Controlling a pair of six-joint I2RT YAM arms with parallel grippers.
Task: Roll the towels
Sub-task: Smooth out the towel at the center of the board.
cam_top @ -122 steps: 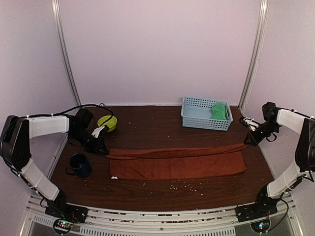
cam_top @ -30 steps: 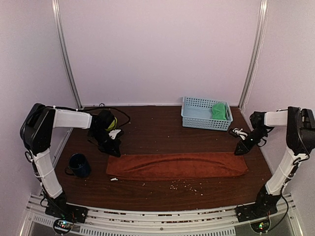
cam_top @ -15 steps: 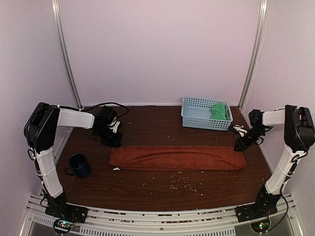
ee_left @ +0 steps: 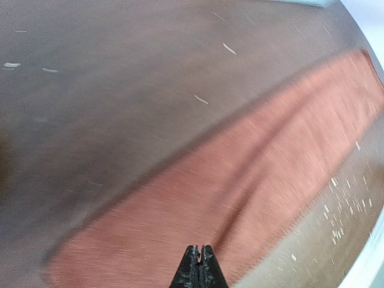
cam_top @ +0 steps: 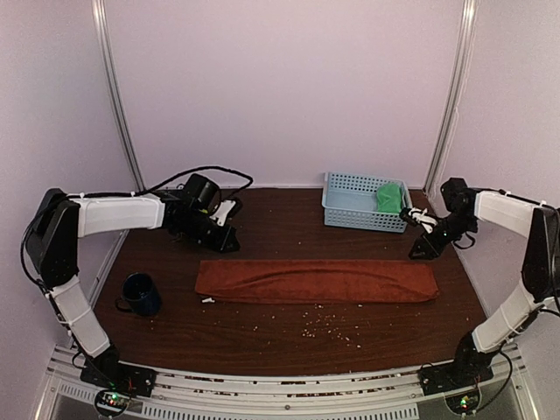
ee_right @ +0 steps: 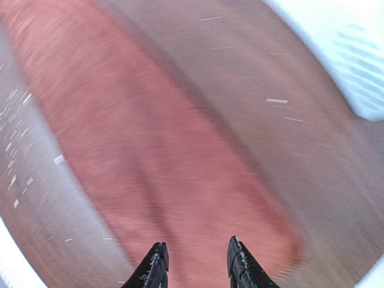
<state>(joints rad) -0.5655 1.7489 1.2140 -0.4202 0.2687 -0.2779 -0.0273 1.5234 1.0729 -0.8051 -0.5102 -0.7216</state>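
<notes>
The rust-red towel (cam_top: 315, 282) lies flat across the middle of the dark wood worktop (cam_top: 289, 229), a long narrow band running from 9 to 3 o'clock. A soft crease runs along its length. How many layers it is folded into cannot be made out.

The green towel (cam_top: 391, 198) sits at about 1 o'clock in the right end of the light-blue basket (cam_top: 350, 185). Only its upper part shows above the perforated wall, so its shape is unclear.

The left claw (ee_left: 200, 249) has its fingers pressed together and holds nothing. In the top view it is off the rust-red towel's left end, toward 10 o'clock, apart from the cloth. The right claw (ee_right: 197, 243) has its fingers apart with nothing between them. It is just past the towel's right end, toward 2 o'clock, near the basket's front corner. Neither claw touches the worktop.

Both wrist views are heavily blurred: the cloth is a reddish streak, and the basket is a pale smear cut off at the right wrist view's upper right corner.

A dark blue mug (cam_top: 140, 293) stands at 8 o'clock, and pale crumbs (cam_top: 328, 329) are scattered at 6 o'clock.
</notes>
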